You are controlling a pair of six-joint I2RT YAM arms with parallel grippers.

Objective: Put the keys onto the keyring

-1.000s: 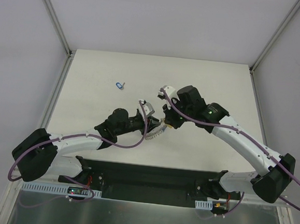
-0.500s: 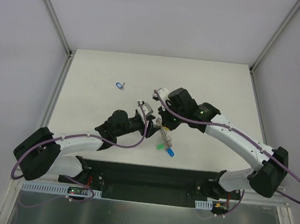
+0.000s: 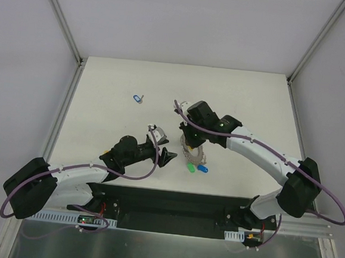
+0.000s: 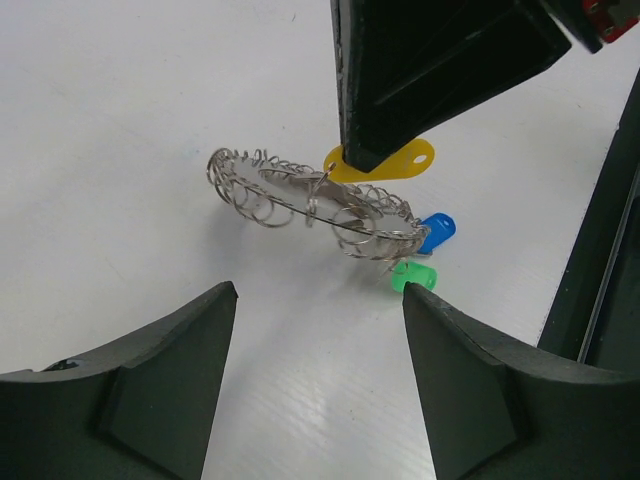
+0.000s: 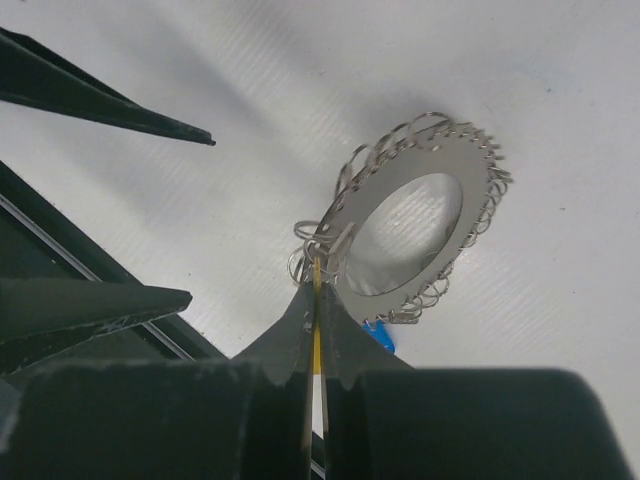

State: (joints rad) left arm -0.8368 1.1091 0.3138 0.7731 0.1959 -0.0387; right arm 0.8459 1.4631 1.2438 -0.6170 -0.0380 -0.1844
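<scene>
The keyring [image 4: 300, 195], a flat grey ring with a coiled rim, hangs tilted just above the table. My right gripper [image 5: 317, 285] is shut on a flat yellow key [image 4: 400, 160] at the ring's edge; in the right wrist view that key [image 5: 316, 330] shows only as a thin sliver between the fingers. A blue key [image 4: 436, 230] and a green key [image 4: 413, 277] dangle from the ring's low side. My left gripper [image 4: 318, 292] stands open and holds nothing, a short way left of the keyring [image 3: 194, 147].
A separate blue key [image 3: 138, 97] lies alone on the white table, far left of the ring. The black base rail [image 3: 173, 198] runs along the near edge, on the near side of the left gripper [image 3: 161, 145]. Grey walls enclose the table.
My left gripper opened, let go of the keyring and drew back to the left. The right gripper carried the ring down, with the green and blue keys now hanging.
</scene>
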